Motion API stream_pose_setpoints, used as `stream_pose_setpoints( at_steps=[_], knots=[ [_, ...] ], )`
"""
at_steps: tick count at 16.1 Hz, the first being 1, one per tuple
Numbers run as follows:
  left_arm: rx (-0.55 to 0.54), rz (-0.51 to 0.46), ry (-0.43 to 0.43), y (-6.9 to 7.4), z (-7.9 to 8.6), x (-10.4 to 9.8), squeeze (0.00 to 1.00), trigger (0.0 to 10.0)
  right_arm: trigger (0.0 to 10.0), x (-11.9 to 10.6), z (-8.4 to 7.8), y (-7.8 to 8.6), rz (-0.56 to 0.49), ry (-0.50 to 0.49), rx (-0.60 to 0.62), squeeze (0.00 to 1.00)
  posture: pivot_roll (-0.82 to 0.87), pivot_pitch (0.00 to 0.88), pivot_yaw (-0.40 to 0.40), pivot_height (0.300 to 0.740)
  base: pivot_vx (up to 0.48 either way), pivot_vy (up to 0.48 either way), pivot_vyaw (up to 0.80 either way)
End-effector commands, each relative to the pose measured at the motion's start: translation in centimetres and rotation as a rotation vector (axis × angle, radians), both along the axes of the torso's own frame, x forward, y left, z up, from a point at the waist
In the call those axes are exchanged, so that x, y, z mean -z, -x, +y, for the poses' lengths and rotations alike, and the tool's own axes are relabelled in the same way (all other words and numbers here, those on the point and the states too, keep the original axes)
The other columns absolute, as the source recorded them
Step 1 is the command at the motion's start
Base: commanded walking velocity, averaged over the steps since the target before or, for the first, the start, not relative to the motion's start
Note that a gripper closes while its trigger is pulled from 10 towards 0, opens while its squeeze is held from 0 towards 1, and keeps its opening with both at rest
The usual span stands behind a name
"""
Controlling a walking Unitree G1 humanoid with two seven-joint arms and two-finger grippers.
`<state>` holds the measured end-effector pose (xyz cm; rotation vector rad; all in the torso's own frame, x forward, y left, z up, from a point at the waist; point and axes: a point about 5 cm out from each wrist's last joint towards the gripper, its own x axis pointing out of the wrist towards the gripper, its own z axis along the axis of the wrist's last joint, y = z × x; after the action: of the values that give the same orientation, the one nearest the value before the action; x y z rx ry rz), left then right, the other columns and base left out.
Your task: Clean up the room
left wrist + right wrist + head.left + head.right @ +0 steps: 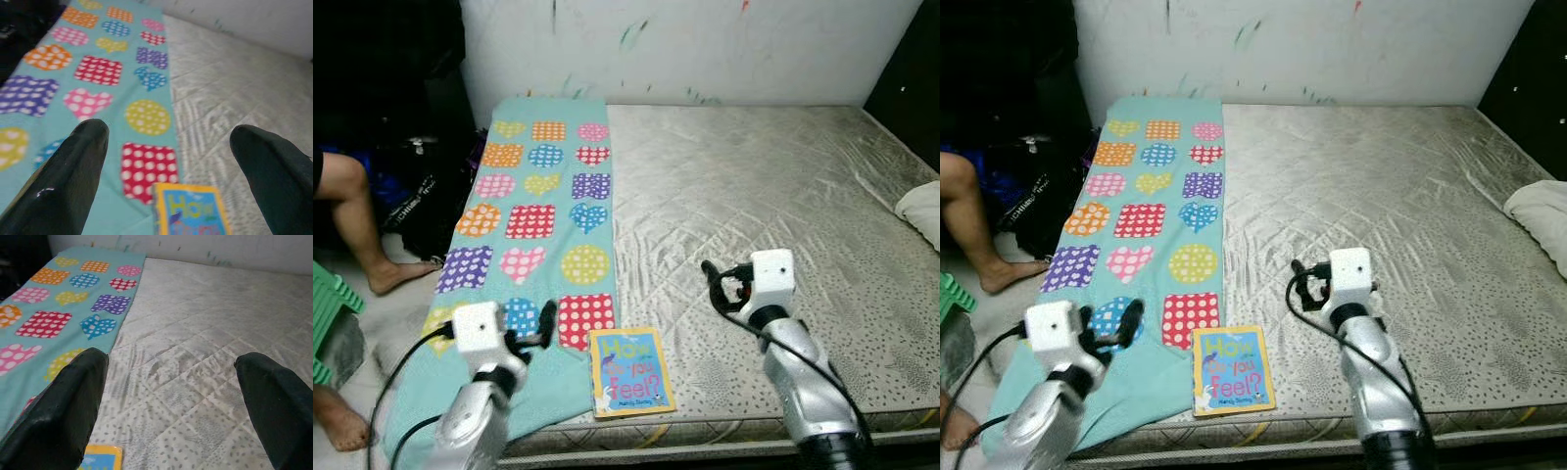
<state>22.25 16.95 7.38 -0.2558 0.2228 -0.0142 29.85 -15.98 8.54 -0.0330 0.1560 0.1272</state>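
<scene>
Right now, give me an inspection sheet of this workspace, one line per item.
Surface: bare quilted mattress, wrinkled.
Job's things: book lies flat at the mattress's near edge, beside the blanket.
Clutter: polka-dot blanket spread along the mattress's left side, hanging over the near corner; white cloth at the far right.
Grippers: left gripper open, above the blanket near the book; right gripper open, over bare mattress. Both empty.
Cables: black cable loops off the left arm.
Surroundings: person's leg and dark bags at left; paint-marked wall behind.
</scene>
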Motion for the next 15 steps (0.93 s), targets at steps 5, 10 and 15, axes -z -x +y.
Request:
stream_pose_setpoints(
  at_steps=[5,10,15],
  knots=[
    [-0.112,-0.046,-0.141,1.6,3.5,-1.1,0.0,10.0,10.0,0.2,-2.8,2.2,-0.003,0.123,0.126,0.0,-0.05,0.006,-0.023,0.74,0.0,0.0,0.0],
    [-0.118,-0.056,-0.192,4.2,3.9,-1.7,0.0,10.0,10.0,0.1,-5.6,4.7,-0.004,0.2,0.139,0.0,-0.05,0.007,-0.026,0.74,0.0,0.0,0.0],
    [-0.078,-0.068,-0.234,3.9,4.0,-1.6,0.0,10.0,10.0,-0.8,-4.5,3.7,-0.088,0.217,0.087,0.0,-0.04,0.0,-0.03,0.74,0.0,0.0,0.0]
  ],
)
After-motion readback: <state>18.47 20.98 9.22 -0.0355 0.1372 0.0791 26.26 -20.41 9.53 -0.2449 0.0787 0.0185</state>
